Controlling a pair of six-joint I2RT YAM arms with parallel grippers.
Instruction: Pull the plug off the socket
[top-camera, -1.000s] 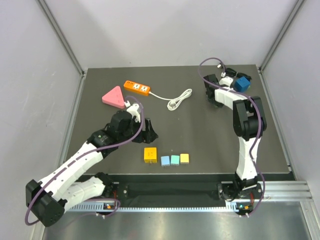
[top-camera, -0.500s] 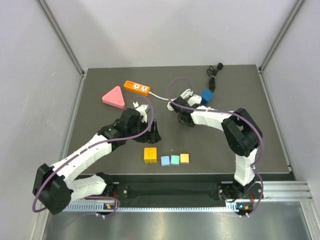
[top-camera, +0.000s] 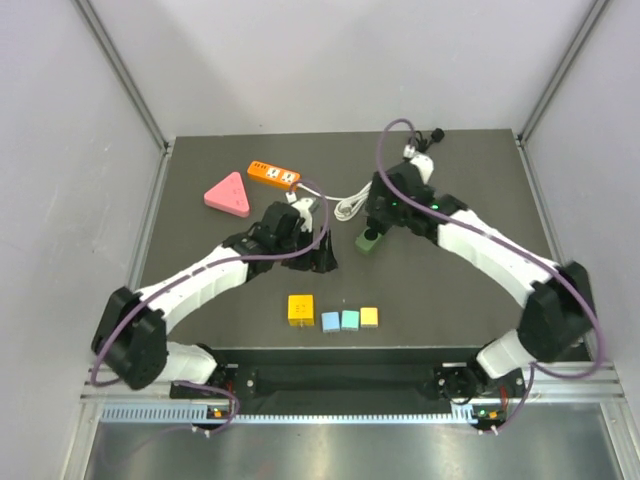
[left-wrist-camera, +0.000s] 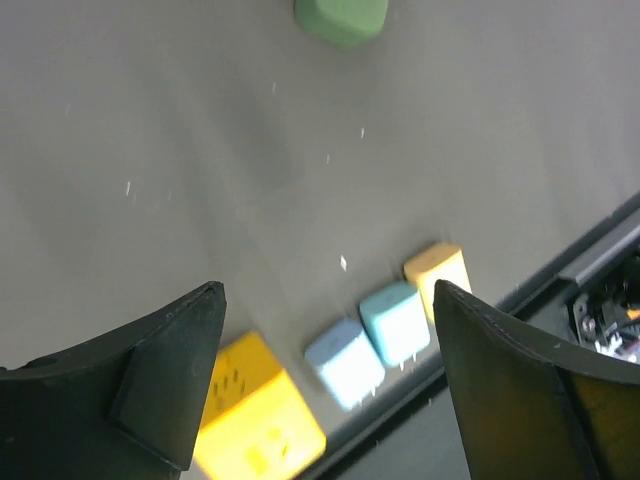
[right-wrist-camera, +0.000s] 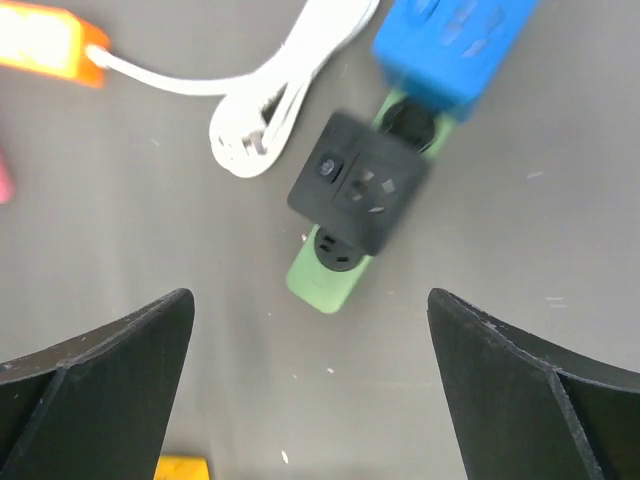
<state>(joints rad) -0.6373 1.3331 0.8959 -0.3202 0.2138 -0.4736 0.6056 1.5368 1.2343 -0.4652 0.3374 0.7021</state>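
- The green socket strip (right-wrist-camera: 325, 275) lies flat on the tabletop (top-camera: 430, 300) near the middle. In my overhead view only its near end (top-camera: 367, 242) shows, poking out from under the right arm's wrist.
- A black plug (right-wrist-camera: 362, 195) sits on the middle of that strip. It is blurred in my right wrist view, so I can't make out how deep it is seated.
- A blue block (right-wrist-camera: 455, 45) sits on the strip's far end, just beyond the black plug.
- One round socket hole on the strip's near end is uncovered.
- My right gripper (right-wrist-camera: 308, 295) hangs over the strip with its fingers spread wide. Nothing is in them, and the strip and plug lie below the gap.
- A coiled white cord (right-wrist-camera: 280, 100) lies just beside the strip and runs to an orange power strip (top-camera: 273, 175) farther back on the left.
- My left gripper (left-wrist-camera: 327, 290) hovers near the strip on its left, fingers wide apart and holding nothing.
- In front of it a row lies near the tabletop's front edge: a yellow cube (left-wrist-camera: 258, 420), a light blue block (left-wrist-camera: 345, 362), a teal block (left-wrist-camera: 397, 320) and a small yellow block (left-wrist-camera: 438, 275).
- A pink triangle (top-camera: 227, 194) lies left of the orange power strip.
- A black cable (top-camera: 430, 137) lies at the back edge.
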